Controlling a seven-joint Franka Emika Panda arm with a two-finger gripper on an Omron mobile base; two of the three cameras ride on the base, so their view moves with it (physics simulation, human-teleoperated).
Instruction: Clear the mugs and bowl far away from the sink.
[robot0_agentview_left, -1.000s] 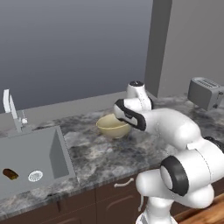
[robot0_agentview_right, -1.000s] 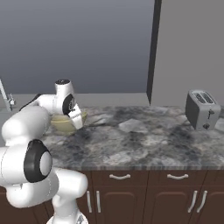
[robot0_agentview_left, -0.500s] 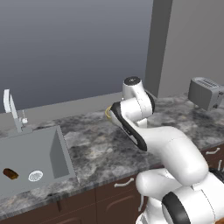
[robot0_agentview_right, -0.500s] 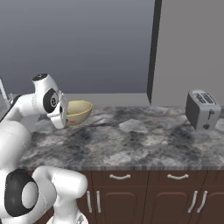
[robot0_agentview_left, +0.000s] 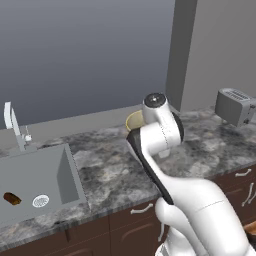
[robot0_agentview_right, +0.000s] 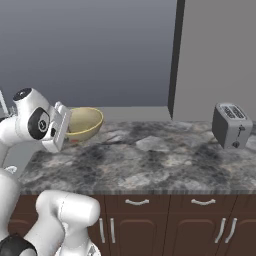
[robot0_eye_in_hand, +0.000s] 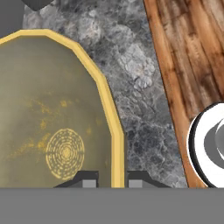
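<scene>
Left base view puts the sink (robot0_agentview_left: 35, 175) at lower left, and the bowl (robot0_agentview_left: 134, 120) near the frame's centre, half behind the arm. Right base view shows it lifted off the counter (robot0_agentview_right: 150, 165), at centre left, so it can travel. Hand view: the fingers (robot0_eye_in_hand: 112, 178) pinch the bowl's rim, narrow, one each side.

The bowl (robot0_agentview_right: 86, 123) is tan-yellow, with a brighter yellow rim and a faint ringed mark inside. The counter (robot0_agentview_right: 150, 165) is mottled grey stone over dark brown cabinets (robot0_agentview_right: 165, 220) with silver handles. The toaster (robot0_agentview_right: 230, 125) is silver-grey. The sink (robot0_agentview_left: 35, 180) is grey.
</scene>
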